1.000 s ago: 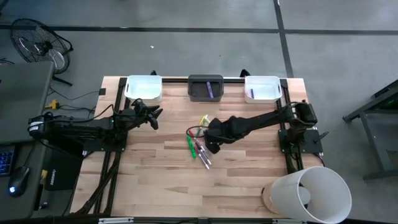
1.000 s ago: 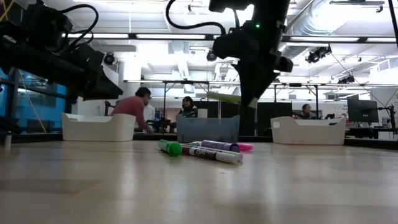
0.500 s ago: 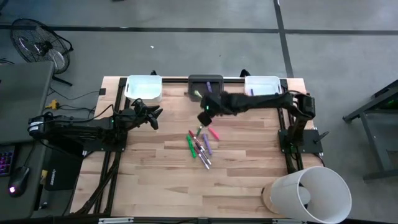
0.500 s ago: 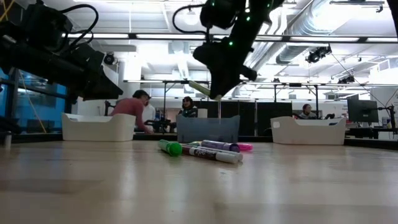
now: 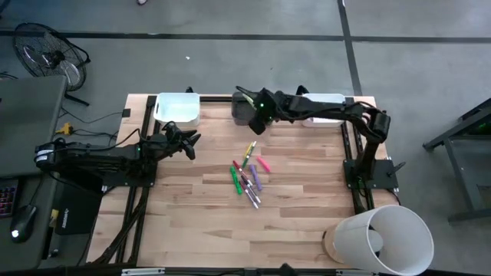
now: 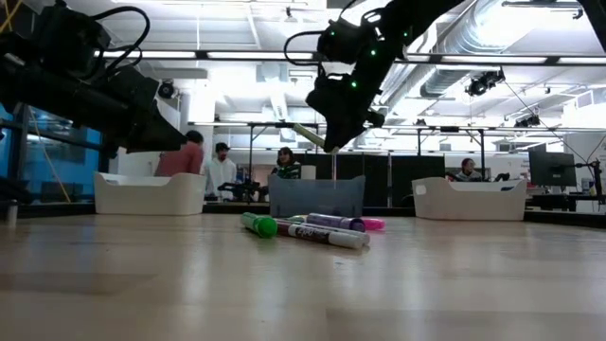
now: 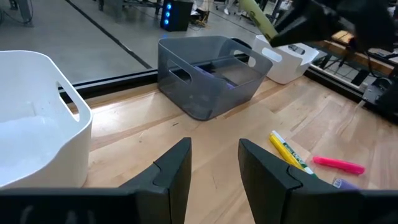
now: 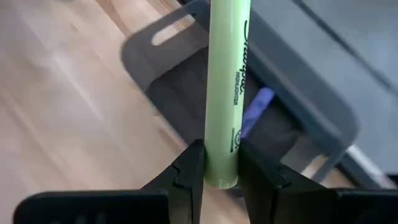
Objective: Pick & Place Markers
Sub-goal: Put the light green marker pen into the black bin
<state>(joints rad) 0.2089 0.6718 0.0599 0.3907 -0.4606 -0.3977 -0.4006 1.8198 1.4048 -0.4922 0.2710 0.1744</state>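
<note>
My right pincer (image 8: 217, 163) is closed on 1 yellow-green marker (image 8: 226, 87), w/ the marker sticking out straight ahead between the 2 fingers. What changed in the last second: I lifted this marker away from the pile in the middle of the surface (image 5: 192, 215) and carried it to the back edge, so now the pincer hangs over the near rim of the dark grey bin (image 5: 244, 113), not over the pile anymore. In the right wrist view the marker tip points into that bin, where 1 purple marker (image 8: 256, 107) already lies. My judgement: transport is approx. finished, next step is only to go a bit more over the bin and release. Risk is that the marker hits the rim and rolls out, bc I am at the edge, not the centre. The other markers (image 5: 248, 175) are still on the surface in a loose group, green, purple, pink and yellow, so several rounds remain. My left pincer (image 7: 211, 168) waits w/ fingers apart, holding nothing, near the left white bin (image 5: 178, 110). The right white bin (image 5: 326, 109) is behind my right arm.
</note>
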